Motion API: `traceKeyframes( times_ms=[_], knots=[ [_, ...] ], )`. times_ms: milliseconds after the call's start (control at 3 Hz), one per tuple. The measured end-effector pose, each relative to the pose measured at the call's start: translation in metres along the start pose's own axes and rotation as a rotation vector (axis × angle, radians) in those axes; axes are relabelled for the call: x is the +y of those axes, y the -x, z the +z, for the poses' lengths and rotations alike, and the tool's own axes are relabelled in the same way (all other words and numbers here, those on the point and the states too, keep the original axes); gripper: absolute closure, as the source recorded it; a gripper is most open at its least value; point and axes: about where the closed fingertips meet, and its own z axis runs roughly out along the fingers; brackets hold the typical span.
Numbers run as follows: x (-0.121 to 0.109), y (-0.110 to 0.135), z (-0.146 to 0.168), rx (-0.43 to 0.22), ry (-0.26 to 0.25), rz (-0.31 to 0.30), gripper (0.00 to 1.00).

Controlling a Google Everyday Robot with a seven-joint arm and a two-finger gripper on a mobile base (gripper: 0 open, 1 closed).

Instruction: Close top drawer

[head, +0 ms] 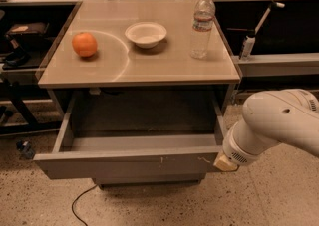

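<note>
The top drawer [124, 165] of the grey cabinet stands pulled out and open, and its inside is empty. Its flat front has small white scuffs right of centre. My white arm [279, 120] comes in from the right. My gripper [225, 162] is at the right end of the drawer front, touching or almost touching it. Only its tan base shows there.
On the cabinet top [164, 65] are an orange [84, 44], a white bowl [145, 34] and a clear water bottle [202, 25]. Cluttered benches run behind. A dark rack [20, 70] stands at the left. A black cable [79, 202] lies on the speckled floor.
</note>
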Motion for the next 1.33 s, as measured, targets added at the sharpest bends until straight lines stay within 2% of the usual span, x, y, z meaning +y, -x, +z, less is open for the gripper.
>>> traceKeyframes(
  times_ms=[667, 1000, 1333],
  knots=[
    [-0.019, 0.004, 0.014, -0.011, -0.035, 0.049, 1.0],
    [-0.048, 0.014, 0.015, -0.014, -0.087, 0.065, 1.0],
    [-0.056, 0.017, 0.015, -0.014, -0.102, 0.069, 1.0]
  ],
)
